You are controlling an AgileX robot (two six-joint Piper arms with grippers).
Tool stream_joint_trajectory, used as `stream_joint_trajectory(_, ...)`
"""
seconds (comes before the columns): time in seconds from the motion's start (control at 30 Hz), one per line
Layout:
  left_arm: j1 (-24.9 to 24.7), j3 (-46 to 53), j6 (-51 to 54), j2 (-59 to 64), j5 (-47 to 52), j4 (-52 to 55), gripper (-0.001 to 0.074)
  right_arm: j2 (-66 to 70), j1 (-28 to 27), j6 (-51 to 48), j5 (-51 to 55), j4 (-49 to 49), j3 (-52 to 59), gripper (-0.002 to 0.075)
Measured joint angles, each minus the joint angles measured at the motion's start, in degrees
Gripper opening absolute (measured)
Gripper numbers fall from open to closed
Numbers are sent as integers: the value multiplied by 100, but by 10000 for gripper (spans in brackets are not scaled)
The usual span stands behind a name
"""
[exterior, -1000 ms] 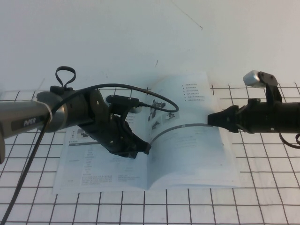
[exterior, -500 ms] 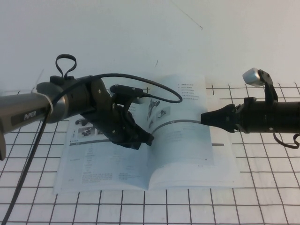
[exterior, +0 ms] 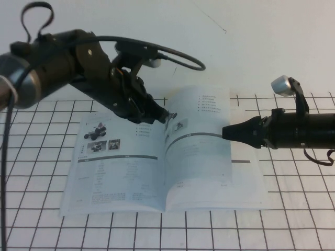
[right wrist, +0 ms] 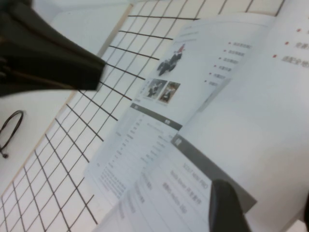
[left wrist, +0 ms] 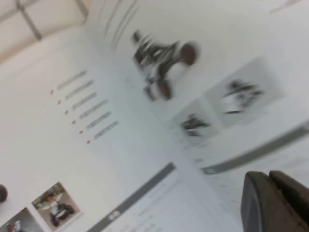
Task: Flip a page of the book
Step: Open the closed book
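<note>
The book (exterior: 251, 183) lies open on the grid mat. Its left leaf (exterior: 112, 178) shows a dark robot above two small photos. The page (exterior: 201, 157) stands raised from the spine, showing a vehicle photo and a grey bar. My right gripper (exterior: 225, 133) is open at the middle of its free edge. In the right wrist view one finger (right wrist: 226, 208) lies over the page (right wrist: 251, 121). My left gripper (exterior: 165, 116) is shut and empty, raised above the top of the spine. Its fingers (left wrist: 256, 203) hang over the page's rover photo (left wrist: 161, 63).
The black-grid mat (exterior: 293, 209) covers the near table, with bare white table (exterior: 157, 42) beyond its far edge. The left arm's black cable (exterior: 183, 57) loops in the air above the book's top edge.
My left gripper has lifted off the left leaf by the spine and moved up and back. My right gripper has moved a little to the left, and the page stands more upright.
</note>
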Motion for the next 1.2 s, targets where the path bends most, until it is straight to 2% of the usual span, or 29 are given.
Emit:
stream_joint_trajectory(0.17, -24, 94, 788, -691, 378, -873, -2, 0, 0, -21, 75, 0, 0, 343)
stream_joint_trajectory(0.23, -175, 162, 1030, -929, 422, -1104, -2, 0, 0, -21, 75, 0, 0, 343)
stream_joint_trajectory(0.4, -1112, 200, 1687, -1160, 374, -1196, -2, 0, 0, -32, 84, 10, 0, 343)
stream_joint_trajectory(0.6, -2467, 212, 1687, -834, 72, -364, -2, 0, 0, -32, 106, 10, -11, 343)
stream_joint_trajectory(0.73, -2903, 236, 1609, -448, -180, 167, -2, 0, 0, -101, 106, 21, -21, 343)
stream_joint_trajectory(0.9, -3335, 311, 1145, 49, -389, 1134, -2, 0, 0, -118, 106, 21, -46, 343)
stream_joint_trajectory(1.07, -3550, 747, 557, 195, -926, 1706, -2, 0, 0, -140, 106, 21, -144, 343)
stream_joint_trajectory(1.13, -3592, 942, -59, 218, -1313, 2201, -2, 0, 0, -140, 106, 21, -154, 343)
stream_joint_trajectory(1.2, -3592, 1125, -1049, 258, -1667, 3141, -2, 0, 0, -140, 106, 21, -168, 343)
